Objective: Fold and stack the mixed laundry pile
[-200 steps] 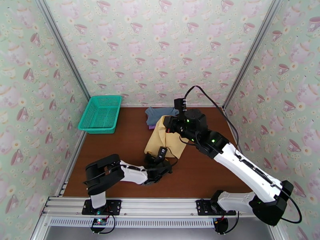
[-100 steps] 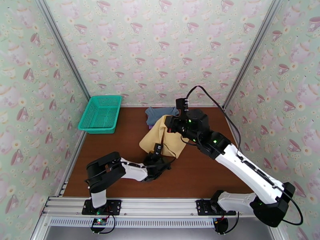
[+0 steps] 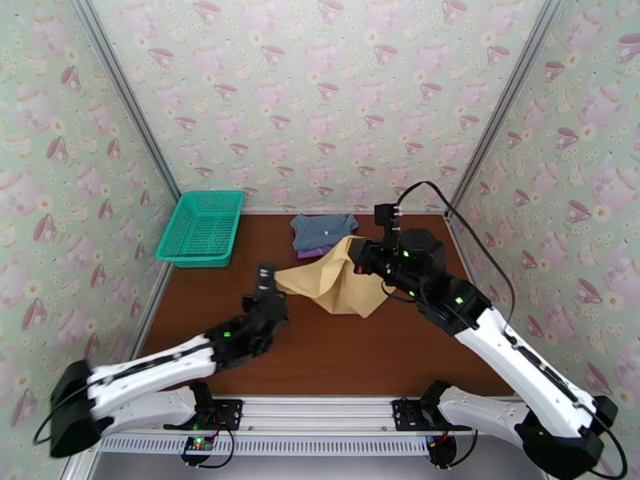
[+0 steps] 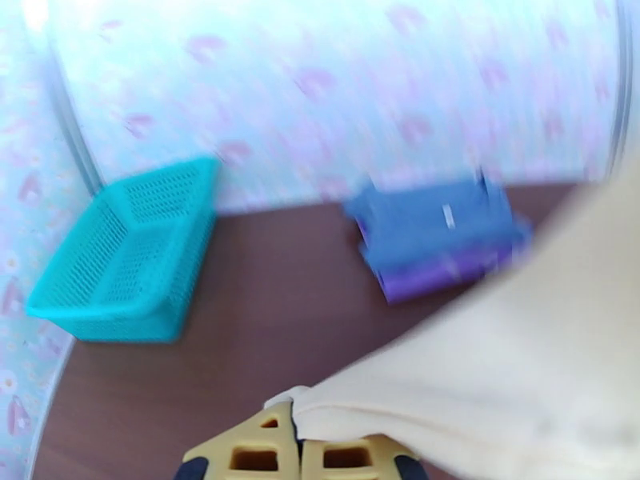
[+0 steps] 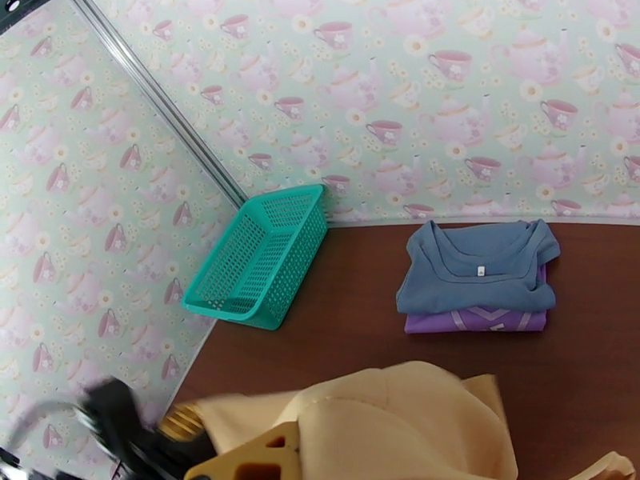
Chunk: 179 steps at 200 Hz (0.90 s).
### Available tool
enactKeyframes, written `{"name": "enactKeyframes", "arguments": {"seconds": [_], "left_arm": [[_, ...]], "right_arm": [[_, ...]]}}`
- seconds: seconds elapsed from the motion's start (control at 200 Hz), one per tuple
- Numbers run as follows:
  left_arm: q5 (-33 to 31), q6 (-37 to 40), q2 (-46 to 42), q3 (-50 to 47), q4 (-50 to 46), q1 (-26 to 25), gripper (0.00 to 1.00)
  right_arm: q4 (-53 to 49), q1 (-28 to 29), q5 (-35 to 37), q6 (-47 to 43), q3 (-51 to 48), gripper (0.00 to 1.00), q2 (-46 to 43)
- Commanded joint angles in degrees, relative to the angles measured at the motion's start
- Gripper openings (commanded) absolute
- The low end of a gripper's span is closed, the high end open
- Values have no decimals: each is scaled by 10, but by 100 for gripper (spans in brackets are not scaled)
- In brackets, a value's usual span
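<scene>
**Yellow garment slung between both pincers**

The left gripper [image 4: 300,446] pinches a corner of the mustard-yellow garment [image 3: 332,280]. The right gripper [image 3: 358,254] is clamped on its opposite edge, holding it above the table [image 3: 400,346]. The cloth looks light and limp, best gripped at corners. Beyond it, the grey-blue garment [image 3: 322,230] lies folded atop the lilac-purple shirt [image 3: 310,252]. The teal basket [image 3: 198,254] looks empty.

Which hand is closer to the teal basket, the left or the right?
Left. The left hand, shut on a corner of the yellow garment, sits right of the basket, toward the arms; the right hand holds the garment farther right.
</scene>
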Motion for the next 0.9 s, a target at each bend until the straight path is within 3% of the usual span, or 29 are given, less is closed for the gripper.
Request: {"name": "enactKeyframes", "arguments": {"seconds": [0.0, 0.245, 0.471, 0.716, 0.891], "left_arm": [[42, 43, -39, 49, -97, 20, 0], [72, 81, -48, 246, -265, 31, 0], [113, 55, -41, 415, -428, 8, 0], [160, -48, -30, 502, -613, -37, 0], [157, -65, -18, 517, -641, -38, 0]], "right_arm": [[-17, -3, 0, -5, -2, 0, -27], [-52, -3, -43, 41, 26, 0, -68], [-74, -2, -116, 136, 23, 0, -144], [-59, 0, -143, 285, -39, 0, -249], [-58, 0, -122, 335, -68, 0, -257]]}}
